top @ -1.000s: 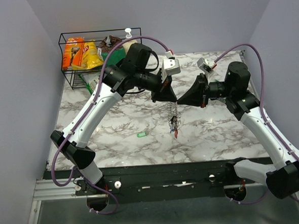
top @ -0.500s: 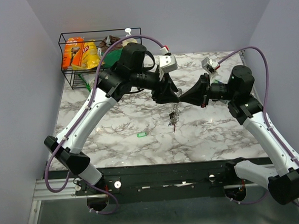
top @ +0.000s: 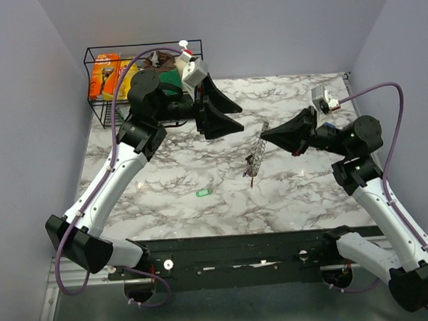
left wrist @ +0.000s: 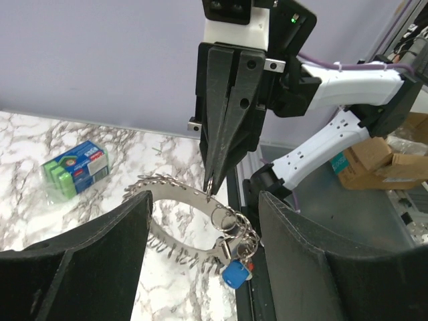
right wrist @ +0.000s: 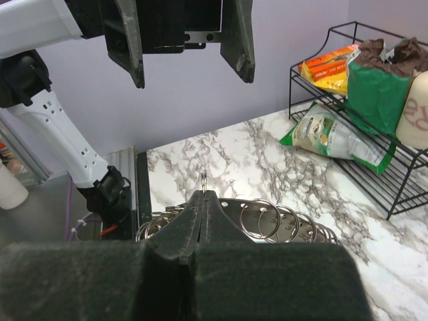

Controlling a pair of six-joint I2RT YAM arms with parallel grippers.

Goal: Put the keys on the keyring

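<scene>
Over the middle of the table point(top: 310, 191), the right claw point(top: 264, 135) is clenched on the keyring point(top: 257, 156), fingertips pinched tight on one edge of the ring (the right wrist view shows no gap between them). The keyring hangs from that grip, either clear of the marble or just over it; I cannot tell which. A blue key point(left wrist: 234, 273) and a red key point(top: 250, 177) dangle at its near end. The left claw point(top: 239, 120) is released, jaws spread wide, holding nothing. It sits just to the left of the keyring and a little farther back, apart from it, and points right toward the right claw. A green key point(top: 203, 192) lies alone on the table, left and near of the keyring, well apart from both claws. At the far left corner a wire rack point(top: 141, 45) holds packets point(top: 107, 76).
</scene>
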